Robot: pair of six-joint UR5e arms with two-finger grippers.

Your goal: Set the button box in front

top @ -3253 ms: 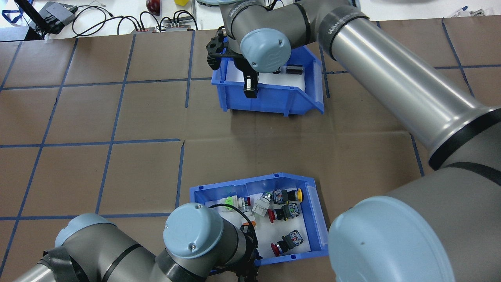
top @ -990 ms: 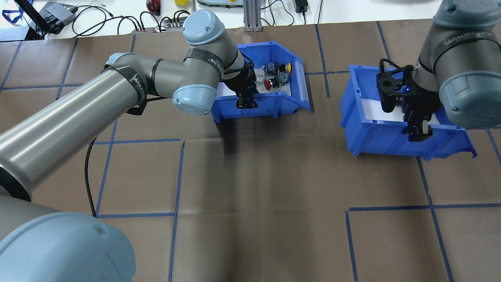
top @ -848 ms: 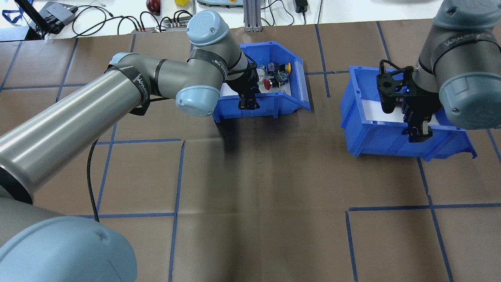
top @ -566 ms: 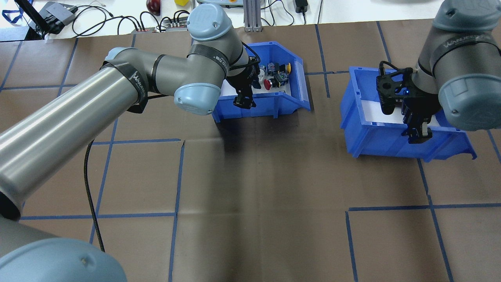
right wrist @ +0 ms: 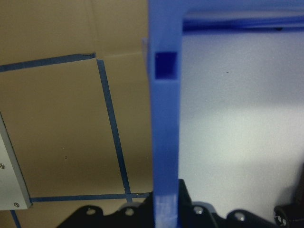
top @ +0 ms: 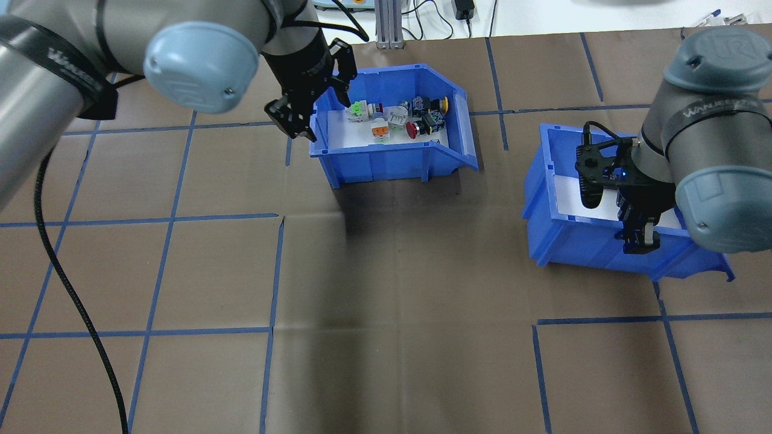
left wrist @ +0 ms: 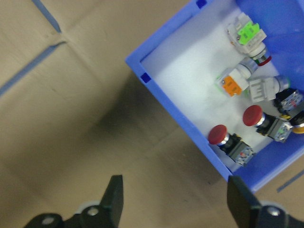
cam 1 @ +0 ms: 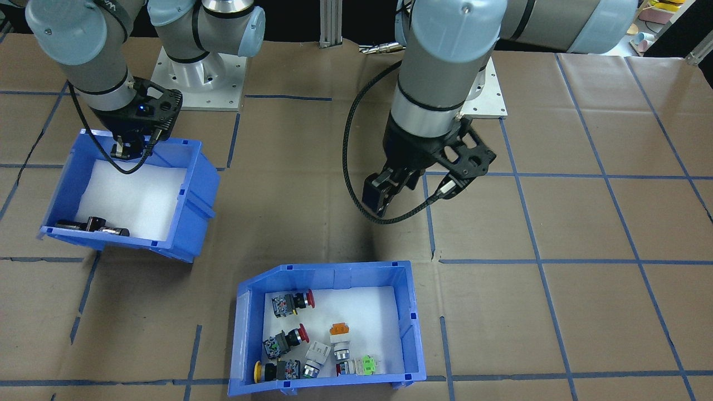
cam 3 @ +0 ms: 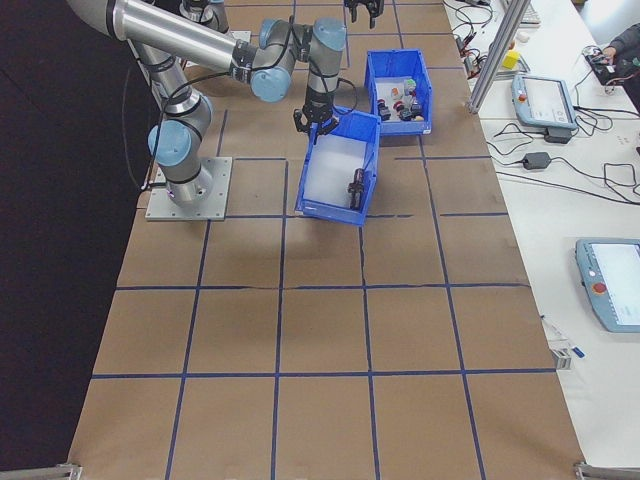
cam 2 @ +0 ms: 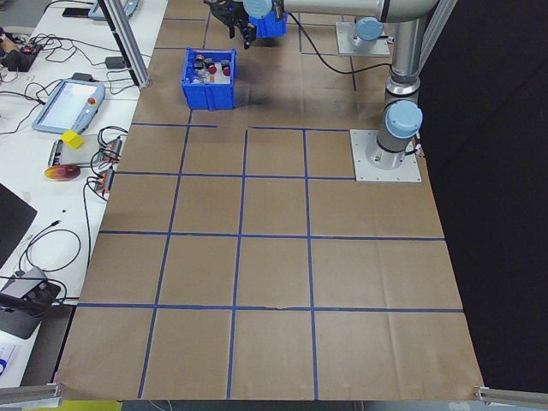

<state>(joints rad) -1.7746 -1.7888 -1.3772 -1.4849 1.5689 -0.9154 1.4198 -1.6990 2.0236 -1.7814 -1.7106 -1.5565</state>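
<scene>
The button box (top: 386, 163), a blue bin with red, orange, yellow and green push-buttons on white foam, rests flat on the far side of the table, seen from above. The front view shows the button box (cam 1: 334, 270) near its bottom edge. My left gripper (top: 294, 123) hangs open just off the box's left end, clear of it. In the left wrist view its fingers (left wrist: 114, 199) stand wide apart over bare cardboard, the button box (left wrist: 180, 118) to the upper right. My right gripper (top: 640, 241) is shut on the near wall of the other blue bin (top: 591, 241).
The other blue bin (cam 1: 189, 184) is tilted, its dark cylinders (cam 1: 94, 225) lying against the low wall. The right wrist view shows its wall (right wrist: 165, 118) running between the fingers. Cables and devices lie beyond the table's far edge (top: 181, 30). Blue tape lines grid the brown cardboard.
My left gripper has let go of the button box's near wall, opened, and lifted away to the left. The right arm has drawn the other bin slightly nearer. Earlier the button box took the other bin's place.
</scene>
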